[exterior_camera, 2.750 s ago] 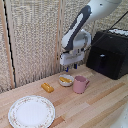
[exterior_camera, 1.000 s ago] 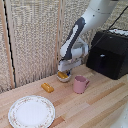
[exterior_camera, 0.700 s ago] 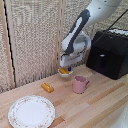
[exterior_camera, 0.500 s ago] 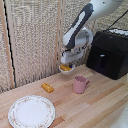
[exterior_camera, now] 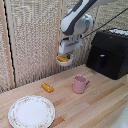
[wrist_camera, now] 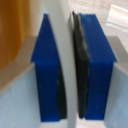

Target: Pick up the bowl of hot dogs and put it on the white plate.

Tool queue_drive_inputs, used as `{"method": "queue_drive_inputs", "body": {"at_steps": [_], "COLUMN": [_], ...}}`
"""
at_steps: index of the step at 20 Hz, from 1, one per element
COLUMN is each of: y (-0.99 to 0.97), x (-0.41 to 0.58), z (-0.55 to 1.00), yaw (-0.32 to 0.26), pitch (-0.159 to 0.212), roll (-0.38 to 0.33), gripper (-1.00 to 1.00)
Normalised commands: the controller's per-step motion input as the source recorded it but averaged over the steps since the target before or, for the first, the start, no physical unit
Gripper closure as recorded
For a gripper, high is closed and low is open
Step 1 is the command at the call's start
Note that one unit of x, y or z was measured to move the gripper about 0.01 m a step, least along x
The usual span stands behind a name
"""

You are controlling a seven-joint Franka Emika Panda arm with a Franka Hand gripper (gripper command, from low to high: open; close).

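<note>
The hot dog bowl is a small whitish bowl hanging in the air above the wooden table, level, with yellow-orange hot dogs inside. My gripper is shut on the bowl's rim from above. In the wrist view the blue fingers pinch the thin white bowl wall between their dark pads, and a blurred orange hot dog fills one side. The white plate, with a faint floral rim, lies on the table toward the exterior view's left and nearer the camera than the bowl.
A loose orange food piece lies on the table between bowl and plate. A pink mug stands below and right of the bowl. A black appliance sits at the exterior view's right. A wicker wall backs the table.
The gripper came down onto the bowl on the table and shut on it. It has since risen, carrying the bowl clear of the tabletop.
</note>
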Motion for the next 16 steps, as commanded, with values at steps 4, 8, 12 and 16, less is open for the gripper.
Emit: {"method": "queue_drive_inputs", "body": {"at_steps": [4,8,12,16], "y": [0.8,0.82,0.9,0.91], "x": [-0.195,-0.24,-0.26,-0.285], "z": [0.48,0.29,0.03,-0.05], "yaw": [0.006,0.0,0.0,-0.006], "pitch": [-0.021,-0.021,-0.02,-0.025], "roll": [0.0,0.0,-0.024,-0.038], "gripper": [1.0,1.0,1.0,1.0]}}
